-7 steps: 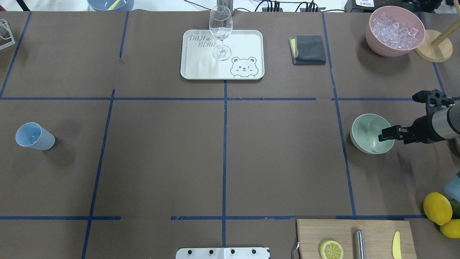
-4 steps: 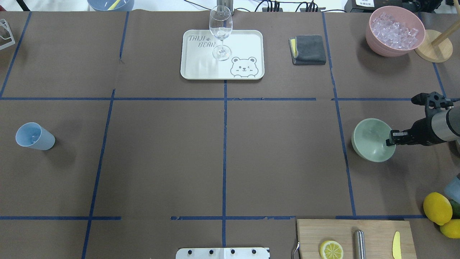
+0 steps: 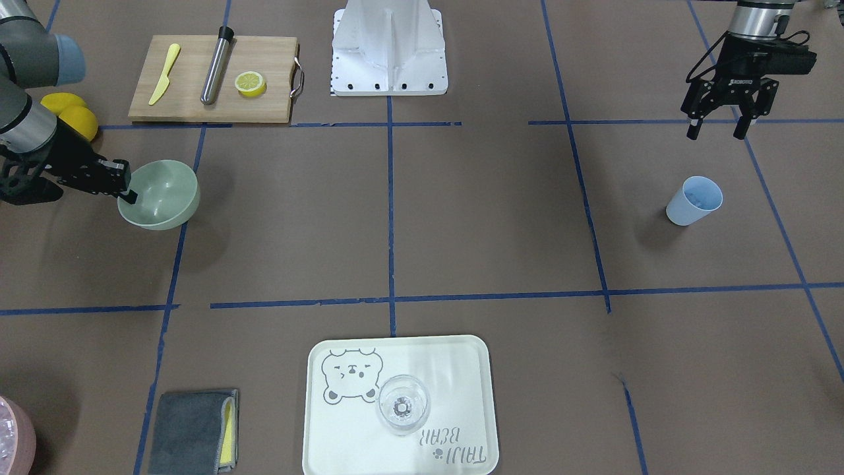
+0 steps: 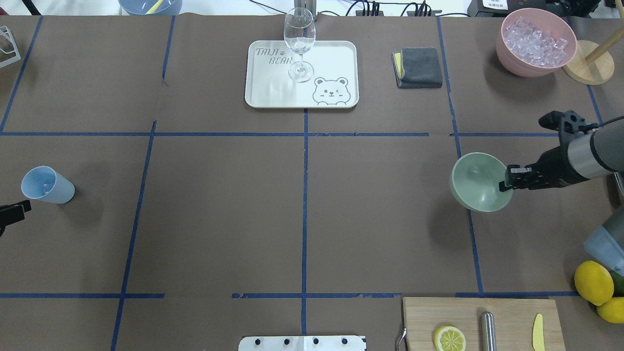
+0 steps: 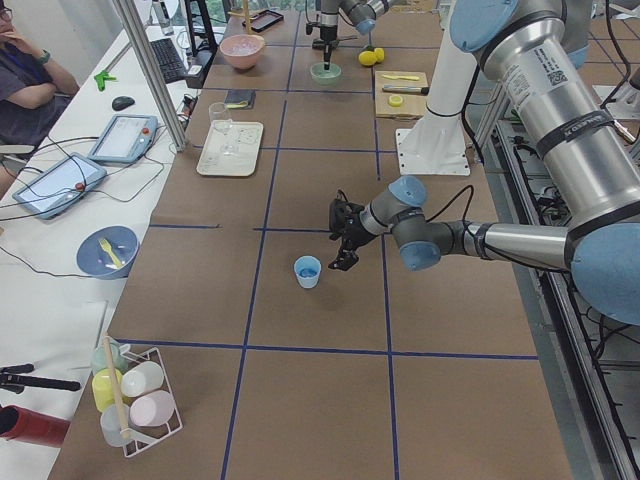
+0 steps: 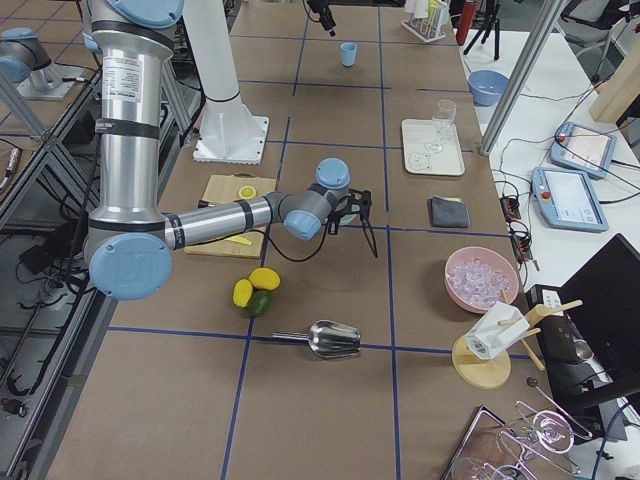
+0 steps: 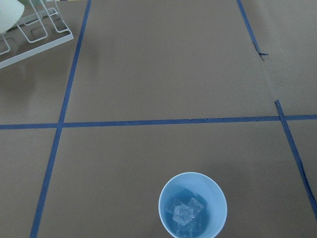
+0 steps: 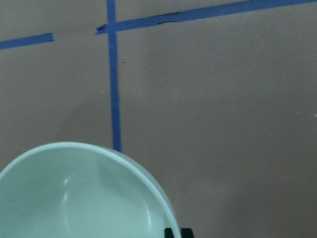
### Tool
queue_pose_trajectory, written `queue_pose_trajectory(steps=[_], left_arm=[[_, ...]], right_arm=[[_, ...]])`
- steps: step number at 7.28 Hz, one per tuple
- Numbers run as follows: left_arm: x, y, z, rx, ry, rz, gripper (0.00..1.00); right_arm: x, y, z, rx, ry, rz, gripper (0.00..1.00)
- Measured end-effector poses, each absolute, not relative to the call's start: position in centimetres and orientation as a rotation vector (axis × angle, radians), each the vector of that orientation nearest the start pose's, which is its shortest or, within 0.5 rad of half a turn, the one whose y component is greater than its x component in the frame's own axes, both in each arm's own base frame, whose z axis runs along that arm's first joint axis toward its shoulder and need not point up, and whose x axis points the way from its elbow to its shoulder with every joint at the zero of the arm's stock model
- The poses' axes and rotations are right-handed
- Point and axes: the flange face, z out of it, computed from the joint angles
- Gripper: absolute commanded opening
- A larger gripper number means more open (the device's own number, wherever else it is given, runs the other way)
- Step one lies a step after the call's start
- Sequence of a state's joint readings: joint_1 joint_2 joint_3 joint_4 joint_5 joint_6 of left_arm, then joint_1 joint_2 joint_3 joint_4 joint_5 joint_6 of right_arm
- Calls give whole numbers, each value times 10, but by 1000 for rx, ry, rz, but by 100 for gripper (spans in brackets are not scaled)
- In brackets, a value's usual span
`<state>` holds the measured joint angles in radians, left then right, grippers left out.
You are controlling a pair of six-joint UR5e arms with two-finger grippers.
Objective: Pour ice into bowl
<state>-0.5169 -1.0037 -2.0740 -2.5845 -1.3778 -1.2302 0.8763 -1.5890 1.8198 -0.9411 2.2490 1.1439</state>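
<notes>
1. Right gripper [image 4: 503, 185] is clenched on the rim of the sage-green bowl [image 4: 477, 181], on the rim's robot-right side. The right wrist view shows the fingertips at the rim's edge.
2. The bowl sits over a blue tape line at the right of the bench [image 4: 380, 204]. It looks held clear of the surface, but I cannot tell for sure.
3. Left gripper [image 3: 715, 134] is released, fingers spread with nothing between them. It hangs above the bench near the blue cup [image 3: 693, 200], not touching it.
4. The ice [image 7: 184, 213] is in the bottom of the blue cup, a few clear cubes seen from the left wrist view. The cup stands upright at the robot's left side of the bench, well apart from the bowl.
5. Far edge, centre: white bear-print tray [image 4: 273, 92] with a wine glass [image 4: 299, 44] standing on it. A folded grey cloth [image 4: 419, 67] lies to its right.
6. Far right corner: pink bowl [image 4: 512, 58] holding clear pieces.
7. Near right: wooden cutting board [image 4: 424, 317] with a lemon half [image 4: 449, 338], a metal cylinder [image 4: 487, 330] and a yellow knife [image 4: 537, 332]. Whole lemons [image 4: 593, 282] lie just beside it.
</notes>
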Motion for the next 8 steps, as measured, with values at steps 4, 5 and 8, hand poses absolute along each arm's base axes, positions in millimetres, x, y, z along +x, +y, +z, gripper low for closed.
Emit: queue_pose_trajectory(steps=[4,5,8], left_arm=[[204,-272,524,616,762,-261,99],[207,-272,532,634,741,-271,99],[221,-275,560,732,672,-339,99]], right_arm=[[-452,-426,270,-80,-1016,155,0],[-488,-419,237,-82,-1000,152,0],[-587,-417,162,-98,-980,187,0]])
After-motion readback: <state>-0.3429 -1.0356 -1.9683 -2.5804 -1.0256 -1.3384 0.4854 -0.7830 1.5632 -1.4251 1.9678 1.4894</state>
